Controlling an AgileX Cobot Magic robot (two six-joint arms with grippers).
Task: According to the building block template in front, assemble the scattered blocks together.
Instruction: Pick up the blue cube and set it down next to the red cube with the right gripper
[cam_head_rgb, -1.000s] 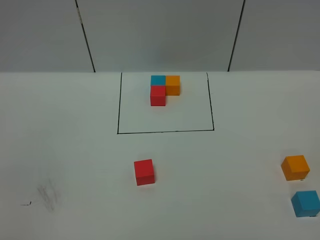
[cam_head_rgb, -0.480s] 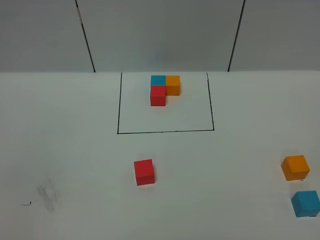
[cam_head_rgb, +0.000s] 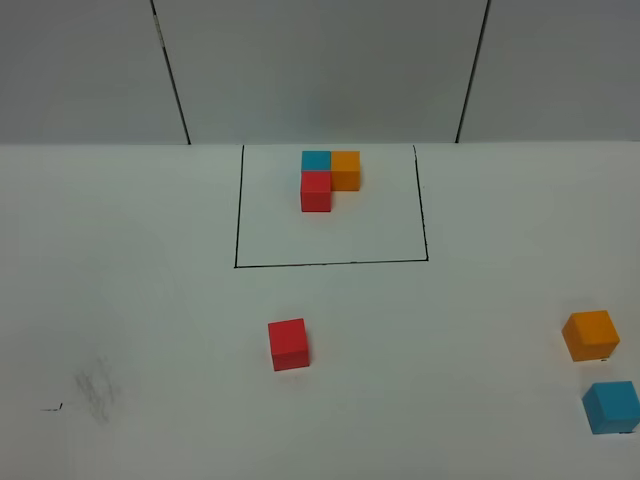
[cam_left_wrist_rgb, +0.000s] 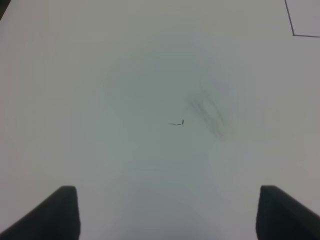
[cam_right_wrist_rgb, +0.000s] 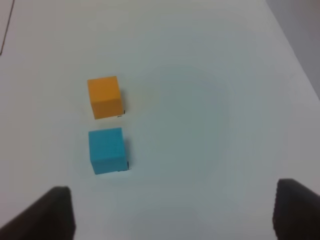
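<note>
The template (cam_head_rgb: 328, 178) is a tight L of blue, orange and red cubes at the back of a black-line rectangle (cam_head_rgb: 330, 264). The loose red cube (cam_head_rgb: 288, 344) sits in front of the rectangle. The loose orange cube (cam_head_rgb: 590, 335) and blue cube (cam_head_rgb: 611, 406) sit close together at the right edge, a small gap apart. The right wrist view shows the orange cube (cam_right_wrist_rgb: 104, 96) and the blue cube (cam_right_wrist_rgb: 106, 150) ahead of my right gripper (cam_right_wrist_rgb: 175, 210), which is open and empty. My left gripper (cam_left_wrist_rgb: 170, 215) is open and empty over bare table. Neither gripper shows in the exterior view.
A grey smudge (cam_head_rgb: 95, 390) and a small black mark (cam_head_rgb: 52, 407) lie on the white table at front left; the left wrist view shows the mark (cam_left_wrist_rgb: 176, 123) too. A corner of the black rectangle (cam_left_wrist_rgb: 295, 30) shows there. A grey wall (cam_head_rgb: 320, 70) stands behind.
</note>
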